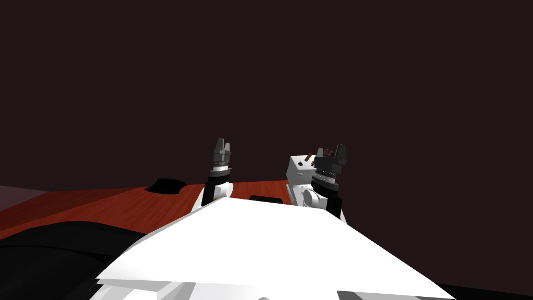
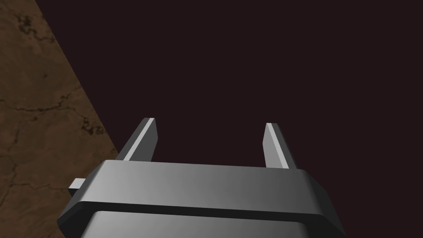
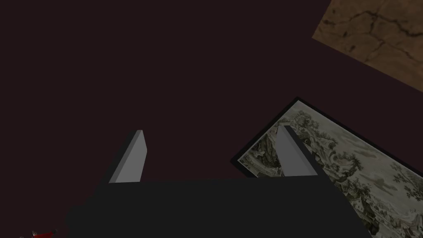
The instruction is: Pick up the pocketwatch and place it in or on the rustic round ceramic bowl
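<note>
Both arms are standing raised in front of a dark maroon wall (image 1: 270, 78), above the far edge of a red-brown wooden top (image 1: 104, 200).

Left gripper (image 1: 223, 142): it is pointing upward, left of centre in the head view. In the left wrist view its two fingers (image 2: 144, 140) are standing well apart with nothing between them, so the jaws are open and empty.

Right gripper (image 1: 329, 151): it is pointing upward and leaning slightly. In the right wrist view its fingers (image 3: 132, 159) are likewise spread wide and holding nothing.

A white box (image 1: 297, 174) with a few small dark dots on its face is standing on the wooden top. It is sitting just beside the right forearm, with a short brown stick (image 1: 309, 156) lying on its top edge.

A reddish speck (image 1: 325, 152) is showing between the right gripper's two fingers in the head view. A red-and-dark scrap is also showing beside the right gripper's body in the right wrist view. It is too small to say whether this is the pocketwatch, and no shape or detail is readable.

A low black rounded shape (image 1: 166, 186) is sitting on the wooden top, left of the left arm. I cannot tell whether it is the bowl. A second flat black shape (image 1: 265, 198) is lying between the two forearms.
</note>
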